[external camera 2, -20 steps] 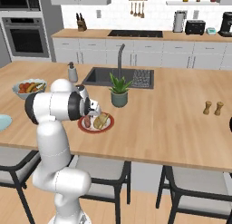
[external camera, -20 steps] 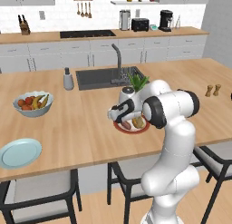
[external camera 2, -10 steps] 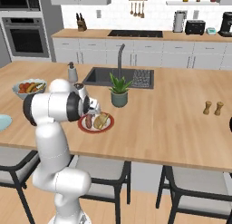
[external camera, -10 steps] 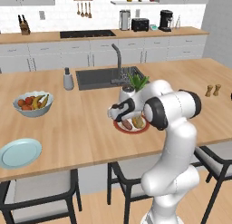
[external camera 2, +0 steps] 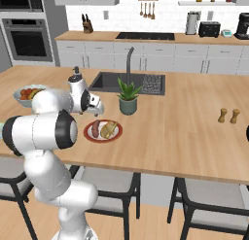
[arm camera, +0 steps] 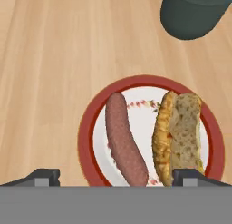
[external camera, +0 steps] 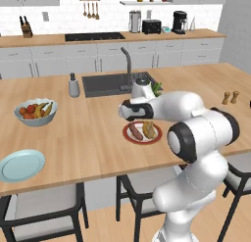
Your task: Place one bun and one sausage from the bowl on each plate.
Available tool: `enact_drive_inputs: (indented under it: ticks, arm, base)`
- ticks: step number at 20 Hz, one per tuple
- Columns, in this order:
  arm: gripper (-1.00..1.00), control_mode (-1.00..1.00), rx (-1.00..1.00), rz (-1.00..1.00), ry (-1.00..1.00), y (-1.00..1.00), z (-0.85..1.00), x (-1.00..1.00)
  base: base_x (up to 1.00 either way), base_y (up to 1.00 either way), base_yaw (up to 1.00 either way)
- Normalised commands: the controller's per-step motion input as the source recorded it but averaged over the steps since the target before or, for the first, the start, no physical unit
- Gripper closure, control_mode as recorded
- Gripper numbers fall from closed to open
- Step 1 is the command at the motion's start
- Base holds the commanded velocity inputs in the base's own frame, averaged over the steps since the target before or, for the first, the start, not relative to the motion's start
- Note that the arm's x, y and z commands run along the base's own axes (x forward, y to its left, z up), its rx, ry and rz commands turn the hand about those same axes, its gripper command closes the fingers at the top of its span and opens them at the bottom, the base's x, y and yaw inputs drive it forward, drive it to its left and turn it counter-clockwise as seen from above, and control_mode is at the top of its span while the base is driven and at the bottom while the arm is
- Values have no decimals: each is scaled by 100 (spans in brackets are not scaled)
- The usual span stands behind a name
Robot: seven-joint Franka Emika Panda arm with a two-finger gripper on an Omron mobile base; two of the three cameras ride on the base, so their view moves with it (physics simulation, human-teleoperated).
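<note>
A white plate with a broad red rim (arm camera: 86,128) (external camera: 126,134) (external camera 2: 87,134) lies on the wooden island. On it, side by side, are a reddish-brown sausage (arm camera: 124,141) (external camera: 136,133) (external camera 2: 96,129) and a golden bun (arm camera: 179,132) (external camera: 149,130) (external camera 2: 108,129). My gripper (arm camera: 117,177) (external camera: 125,111) (external camera 2: 99,110) hovers just above this plate, open, its fingertips (arm camera: 45,175) wide apart and holding nothing. The light blue plate (external camera: 22,165) sits bare at the island's near left corner. A dark sliver of the bowl (external camera 2: 246,133) shows at the far right edge.
A potted plant (external camera 2: 128,100) (arm camera: 195,12) stands just behind the red-rimmed plate, by the sink (external camera: 110,84). A fruit bowl (external camera: 35,112) and a soap dispenser (external camera: 73,85) are to the left. Salt and pepper shakers (external camera 2: 228,115) stand to the right. Stools line the near edge.
The jaws have spread wide apart above the red-rimmed plate. The arm has moved up and back, and sausage and bun lie still on the plate.
</note>
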Motion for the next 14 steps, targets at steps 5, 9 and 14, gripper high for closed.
enact_drive_inputs:
  ticks: [5, 9, 14]
  arm:
    - [-100, -100, 0, -7, 1, -18, 75, -82]
    - [-100, -100, 1, -9, 1, -65, 35, -100]
    - [-100, -100, 0, -4, 2, -52, 35, -100]
  base:
    - [0, 0, 0]
    - [0, 0, 0]
    - [0, 0, 0]
